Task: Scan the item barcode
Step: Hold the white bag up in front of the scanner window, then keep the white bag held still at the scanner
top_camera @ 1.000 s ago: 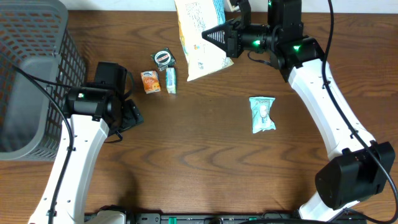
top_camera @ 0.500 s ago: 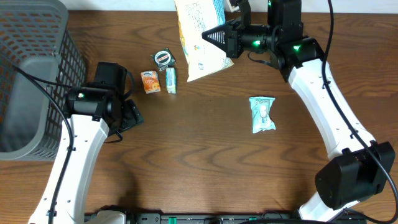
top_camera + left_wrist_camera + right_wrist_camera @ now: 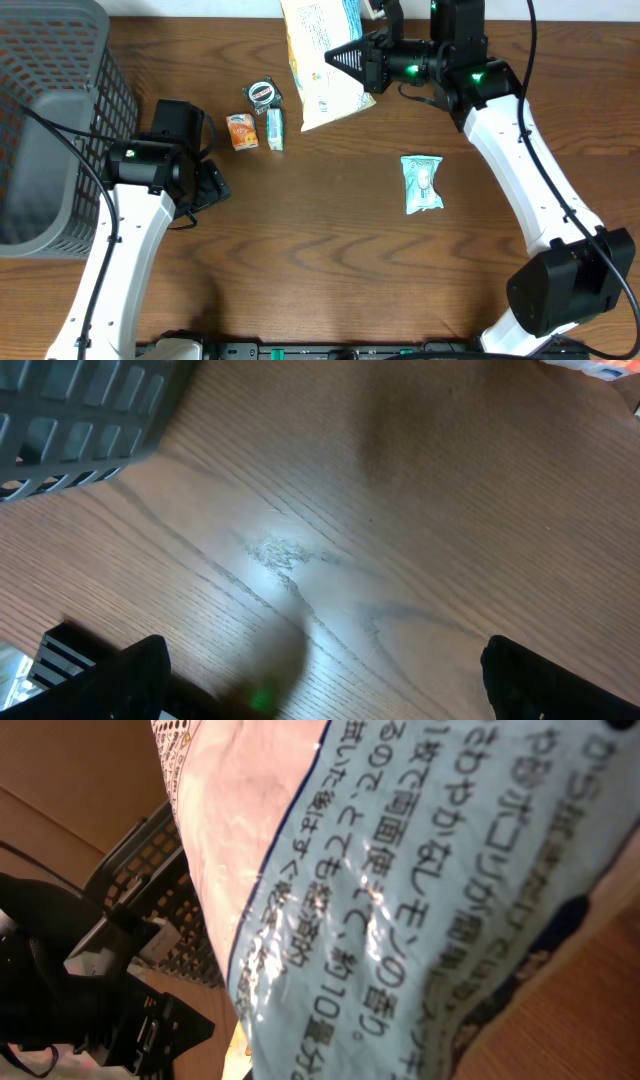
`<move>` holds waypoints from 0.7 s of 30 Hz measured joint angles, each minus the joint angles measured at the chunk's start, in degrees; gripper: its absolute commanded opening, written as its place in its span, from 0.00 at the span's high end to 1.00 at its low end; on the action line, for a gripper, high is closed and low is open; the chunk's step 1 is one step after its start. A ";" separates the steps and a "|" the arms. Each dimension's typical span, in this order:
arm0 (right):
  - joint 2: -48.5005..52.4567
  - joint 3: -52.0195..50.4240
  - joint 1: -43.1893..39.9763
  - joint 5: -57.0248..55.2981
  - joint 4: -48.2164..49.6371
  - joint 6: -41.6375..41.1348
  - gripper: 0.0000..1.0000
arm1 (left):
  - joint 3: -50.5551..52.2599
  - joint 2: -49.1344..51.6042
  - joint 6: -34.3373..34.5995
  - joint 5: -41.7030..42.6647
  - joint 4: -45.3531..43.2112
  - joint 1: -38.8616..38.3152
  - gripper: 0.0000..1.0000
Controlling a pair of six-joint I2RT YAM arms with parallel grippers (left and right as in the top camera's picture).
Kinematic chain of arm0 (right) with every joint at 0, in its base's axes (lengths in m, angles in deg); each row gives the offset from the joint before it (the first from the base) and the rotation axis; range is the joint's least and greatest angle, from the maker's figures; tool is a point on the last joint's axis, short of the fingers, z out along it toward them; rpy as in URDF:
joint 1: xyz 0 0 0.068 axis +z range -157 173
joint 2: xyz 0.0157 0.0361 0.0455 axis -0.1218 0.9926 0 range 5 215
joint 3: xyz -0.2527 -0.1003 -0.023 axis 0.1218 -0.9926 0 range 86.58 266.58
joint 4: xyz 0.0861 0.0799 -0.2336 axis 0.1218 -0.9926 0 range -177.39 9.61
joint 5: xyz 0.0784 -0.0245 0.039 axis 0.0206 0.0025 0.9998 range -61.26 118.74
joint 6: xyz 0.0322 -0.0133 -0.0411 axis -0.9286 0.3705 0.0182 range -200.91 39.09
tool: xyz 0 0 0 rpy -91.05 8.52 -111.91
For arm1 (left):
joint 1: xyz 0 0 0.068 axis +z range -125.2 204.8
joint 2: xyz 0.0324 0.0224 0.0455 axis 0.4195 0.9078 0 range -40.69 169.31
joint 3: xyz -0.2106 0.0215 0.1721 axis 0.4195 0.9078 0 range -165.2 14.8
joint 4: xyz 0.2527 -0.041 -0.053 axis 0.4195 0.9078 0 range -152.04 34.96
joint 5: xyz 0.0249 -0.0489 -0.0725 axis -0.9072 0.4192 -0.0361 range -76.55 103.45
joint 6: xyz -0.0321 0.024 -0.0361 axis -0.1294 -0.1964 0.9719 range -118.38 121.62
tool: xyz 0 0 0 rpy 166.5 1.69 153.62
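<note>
Two arms: the right gripper (image 3: 352, 57), at twelve o'clock, is clenched on a printed pack of cleaning wipes; the left gripper (image 3: 210, 186), at nine o'clock, gapes empty above the table (image 3: 330, 270).

One pack of cleaning wipes, one teal packet (image 3: 421, 183), three small items (image 3: 242, 131), one basket (image 3: 105, 90)

overhead looks straight down on my whole table (image 3: 330, 270). my left wrist camera faces the wood closely; my right sits almost against the pack (image 3: 420, 900). all three catch the basket (image 3: 105, 85).
</note>
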State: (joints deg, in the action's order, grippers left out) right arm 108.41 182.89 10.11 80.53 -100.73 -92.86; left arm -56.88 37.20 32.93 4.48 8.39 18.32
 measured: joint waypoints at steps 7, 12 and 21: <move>0.00 0.00 0.00 0.02 0.00 0.00 0.99 | 0.00 0.00 0.00 0.00 0.00 0.00 0.02; 0.00 0.00 0.00 0.00 0.00 0.00 0.99 | 0.00 0.00 0.00 0.00 0.00 0.00 0.02; 0.00 0.00 0.00 -0.11 -0.42 0.00 0.99 | 0.00 0.00 0.02 0.00 0.00 0.00 0.02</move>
State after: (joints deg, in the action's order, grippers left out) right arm 108.41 182.89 10.11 80.42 -101.15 -92.86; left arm -56.88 37.20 32.95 4.48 8.39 18.32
